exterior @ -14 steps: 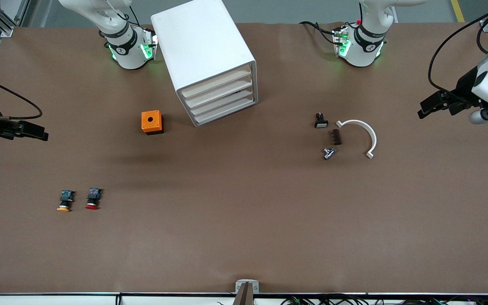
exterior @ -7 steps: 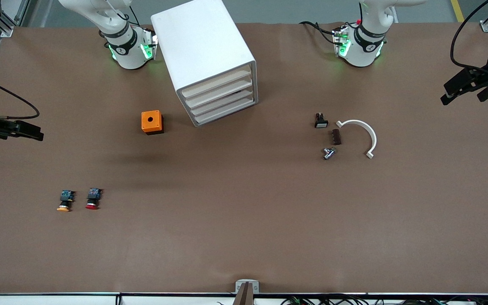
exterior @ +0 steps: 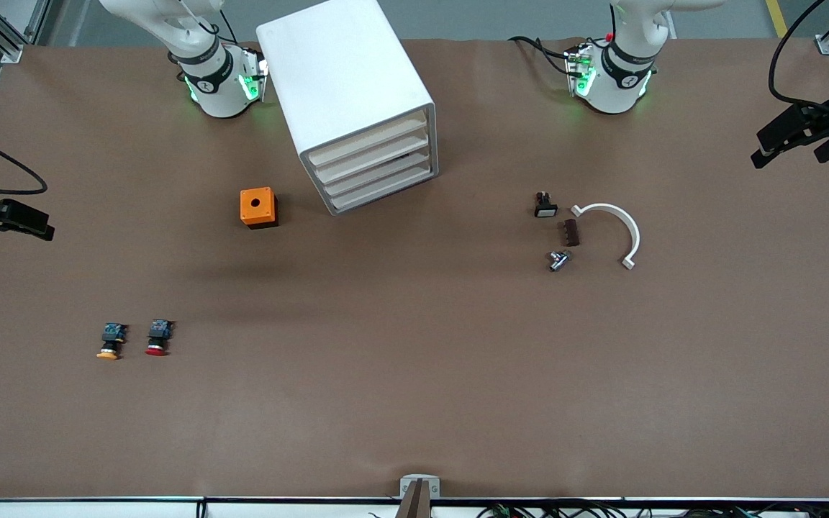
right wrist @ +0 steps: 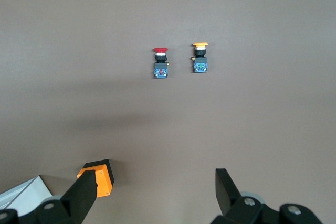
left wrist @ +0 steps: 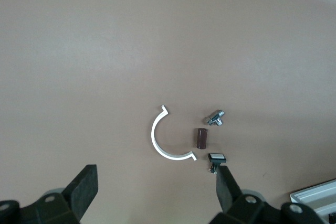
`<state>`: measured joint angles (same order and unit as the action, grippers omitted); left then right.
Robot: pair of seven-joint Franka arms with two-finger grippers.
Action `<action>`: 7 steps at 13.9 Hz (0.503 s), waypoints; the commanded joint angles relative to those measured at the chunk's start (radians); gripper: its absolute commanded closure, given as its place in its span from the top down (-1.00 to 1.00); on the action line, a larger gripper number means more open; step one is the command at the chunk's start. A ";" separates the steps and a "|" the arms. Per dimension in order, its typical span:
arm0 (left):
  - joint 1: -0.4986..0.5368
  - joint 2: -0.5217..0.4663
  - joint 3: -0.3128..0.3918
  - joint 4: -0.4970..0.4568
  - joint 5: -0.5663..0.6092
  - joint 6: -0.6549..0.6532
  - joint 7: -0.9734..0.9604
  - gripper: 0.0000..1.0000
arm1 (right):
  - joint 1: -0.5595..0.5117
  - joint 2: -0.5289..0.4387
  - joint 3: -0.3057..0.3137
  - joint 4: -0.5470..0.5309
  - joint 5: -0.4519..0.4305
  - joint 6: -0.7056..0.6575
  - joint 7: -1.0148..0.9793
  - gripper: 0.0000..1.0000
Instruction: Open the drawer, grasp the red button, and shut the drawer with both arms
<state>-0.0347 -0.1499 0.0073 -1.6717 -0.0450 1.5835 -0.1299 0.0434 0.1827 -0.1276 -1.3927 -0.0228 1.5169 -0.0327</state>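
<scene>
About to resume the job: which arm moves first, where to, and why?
Probably bring the left gripper, jaws open, from the table's edge toward the cabinet's drawer fronts. All four look closed, and the red button lies untouched on the table. The right gripper waits, open.

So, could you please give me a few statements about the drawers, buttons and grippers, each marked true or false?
1. All four drawers are shut. True.
2. The red button lies in a drawer. False: it lies on the table beside the yellow button.
3. The left gripper is open and empty. True.
4. The right gripper holds the red button. False: it is open and empty, high over the table.
5. The orange box sits on the cabinet. False: it sits on the table beside it.
</scene>
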 commanded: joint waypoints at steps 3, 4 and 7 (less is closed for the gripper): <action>0.006 0.021 -0.003 0.032 0.016 -0.025 0.004 0.99 | -0.008 0.009 0.011 0.058 -0.014 -0.049 -0.007 1.00; 0.004 0.021 -0.003 0.032 0.016 -0.025 0.004 0.99 | -0.013 0.006 0.011 0.073 -0.005 -0.072 -0.013 1.00; 0.002 0.021 -0.004 0.033 0.016 -0.027 0.004 0.99 | -0.005 -0.015 0.009 0.078 0.015 -0.118 -0.009 1.00</action>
